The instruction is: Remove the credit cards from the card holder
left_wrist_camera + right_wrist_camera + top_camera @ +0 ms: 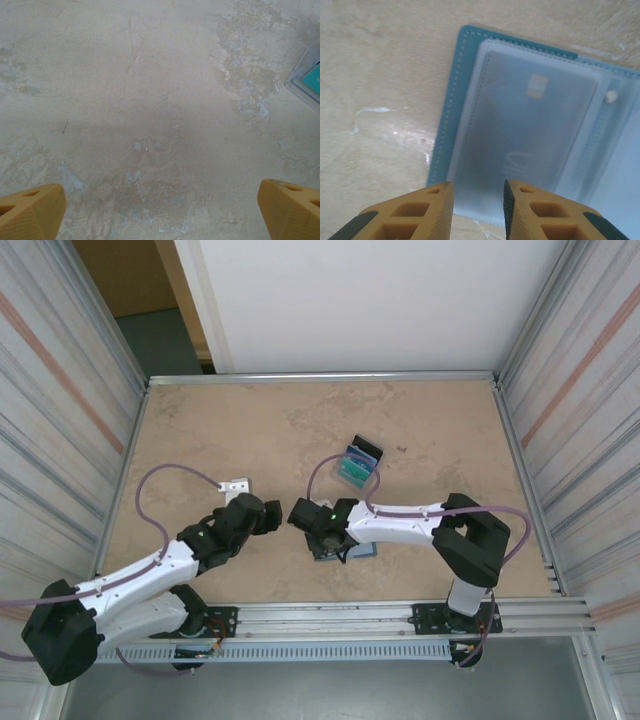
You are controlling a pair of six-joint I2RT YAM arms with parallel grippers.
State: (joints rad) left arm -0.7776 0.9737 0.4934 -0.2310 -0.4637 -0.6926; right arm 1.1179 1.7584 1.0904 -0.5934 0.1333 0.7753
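Observation:
The card holder [356, 551] lies open on the table near the front, and my right gripper [318, 530] hangs just over its left part. In the right wrist view its blue stitched border [451, 100] frames a clear sleeve with a grey chip card [530, 125] inside. My right gripper [478, 202] is open by a narrow gap over the sleeve's near edge, gripping nothing. A clear plastic box with teal, dark blue and black contents lies farther back. My left gripper [266, 515] is wide open over bare table [160, 210]; the clear box's corner [312, 77] shows at the right edge.
A small white camera mount sits on the left gripper. Corrugated metal walls [60, 420] close in the table on the left and right, and a rail [400, 615] runs along the front edge.

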